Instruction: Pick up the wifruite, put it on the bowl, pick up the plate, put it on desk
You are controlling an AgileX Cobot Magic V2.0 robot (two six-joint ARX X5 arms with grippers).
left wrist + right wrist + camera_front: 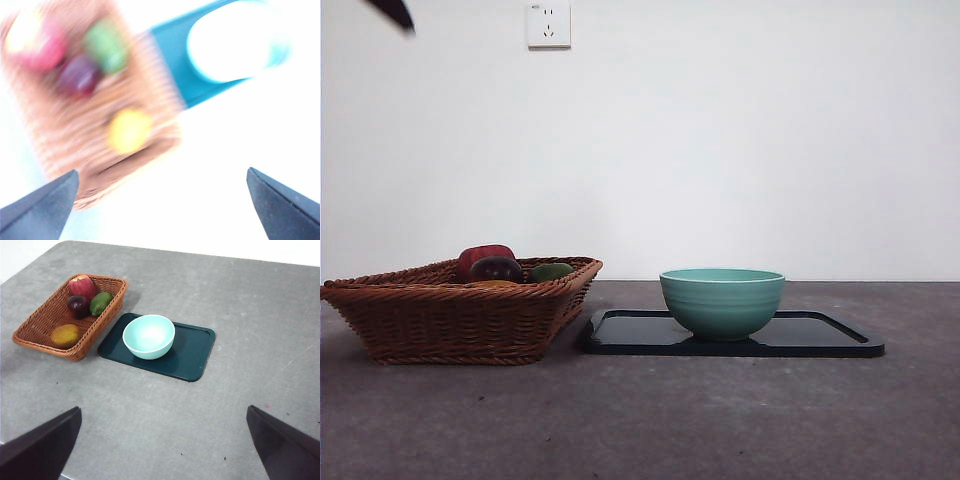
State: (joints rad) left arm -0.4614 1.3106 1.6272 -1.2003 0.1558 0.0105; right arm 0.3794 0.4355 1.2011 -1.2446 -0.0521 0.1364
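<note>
Our open right gripper [162, 450] hangs over the speckled grey desk [250, 315], white wall behind. Far ahead, the dull orange-tan wifruite [65, 335] lies in the basket [37, 320]; left gripper [162, 205] open above it.

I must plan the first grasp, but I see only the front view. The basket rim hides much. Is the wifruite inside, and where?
Observer: Yes. The right wrist view shows the wifruite lying alone at one end of the basket, apart from the other fruits.
Operator: Is anything in the bowl?
Observer: No. Seen from above, the bowl holds nothing. It stands on the half of the tray nearer the basket.
Operator: Where are the end effectors?
Observer: The left end effector and the right end effector both hang high above the desk, open and holding nothing.
</note>
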